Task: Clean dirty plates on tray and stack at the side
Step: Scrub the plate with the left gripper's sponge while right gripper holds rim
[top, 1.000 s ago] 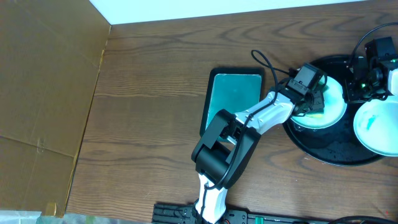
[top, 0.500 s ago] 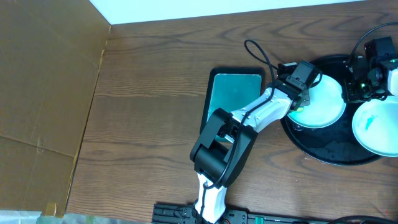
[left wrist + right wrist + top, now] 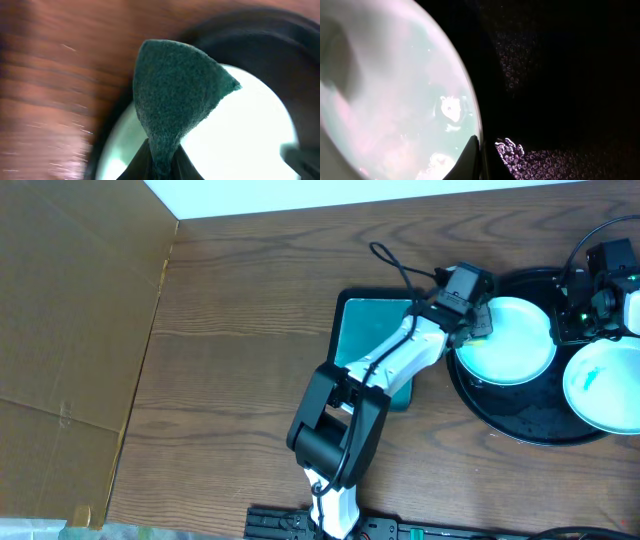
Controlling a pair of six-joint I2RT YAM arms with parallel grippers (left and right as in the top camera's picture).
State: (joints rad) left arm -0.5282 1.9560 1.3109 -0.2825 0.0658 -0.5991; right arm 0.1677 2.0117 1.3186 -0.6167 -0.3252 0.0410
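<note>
A white plate (image 3: 510, 340) lies on the left part of the round black tray (image 3: 530, 425). My left gripper (image 3: 476, 323) is shut on a green sponge (image 3: 175, 95) and holds it over this plate's left rim (image 3: 260, 135). My right gripper (image 3: 481, 156) is shut on the right rim of the same plate (image 3: 395, 100); in the overhead view this gripper (image 3: 562, 330) sits at the plate's right side. A second plate (image 3: 605, 385) with a small teal smear lies at the tray's right. A third plate does not show clearly.
A rectangular black tray with a teal inside (image 3: 375, 330) lies left of the round tray, partly under my left arm. A brown cardboard wall (image 3: 70, 330) stands at the far left. The tray's wet black floor (image 3: 560, 100) fills the right half of the right wrist view.
My left gripper has moved with the sponge from the middle of the plate up and to the left, to its left rim. The right arm has not moved.
</note>
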